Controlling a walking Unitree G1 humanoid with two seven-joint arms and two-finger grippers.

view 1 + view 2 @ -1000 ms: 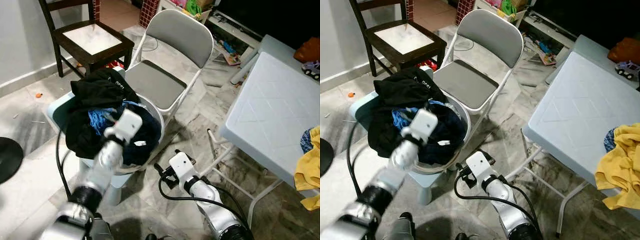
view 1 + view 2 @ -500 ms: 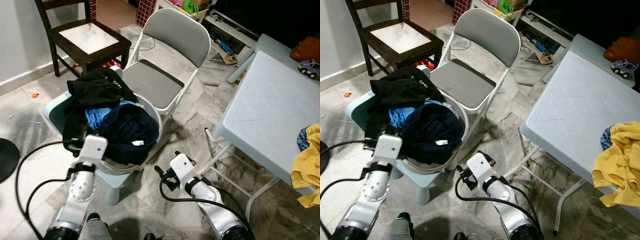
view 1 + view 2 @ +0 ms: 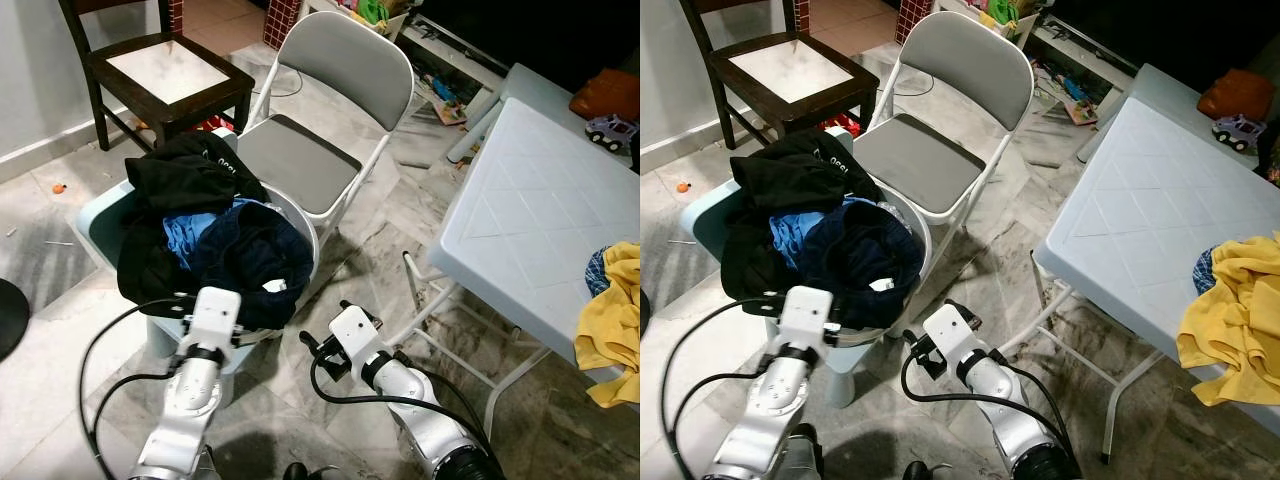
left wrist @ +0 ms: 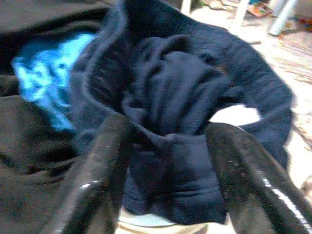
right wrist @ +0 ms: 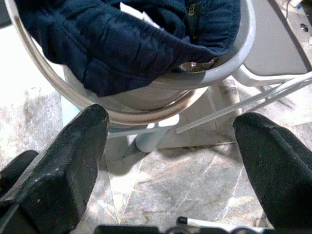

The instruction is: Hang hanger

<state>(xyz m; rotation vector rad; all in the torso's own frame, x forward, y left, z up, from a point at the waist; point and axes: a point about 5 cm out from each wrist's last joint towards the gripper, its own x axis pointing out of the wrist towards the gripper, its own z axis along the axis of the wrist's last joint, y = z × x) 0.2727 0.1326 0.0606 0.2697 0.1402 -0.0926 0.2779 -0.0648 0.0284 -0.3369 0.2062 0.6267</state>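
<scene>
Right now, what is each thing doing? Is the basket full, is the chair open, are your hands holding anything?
Basket: full, clothes heaped over its rim.
Navy garment: crumpled on top, hanging over the edge.
Folding chair: unfolded, seat bare.
Wooden chair: upright.
Table: standing, yellow cloth bunched at its edge.
Left hand: open, holding nothing, by the navy garment.
Right hand: open, holding nothing, low beside the basket.

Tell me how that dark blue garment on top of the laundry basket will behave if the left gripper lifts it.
The dark blue garment looks soft and crumpled, so it will probably droop limply. It overlaps the black clothes, so it may drag them along. The left gripper, open before it, likely needs a deep pinch.
</scene>
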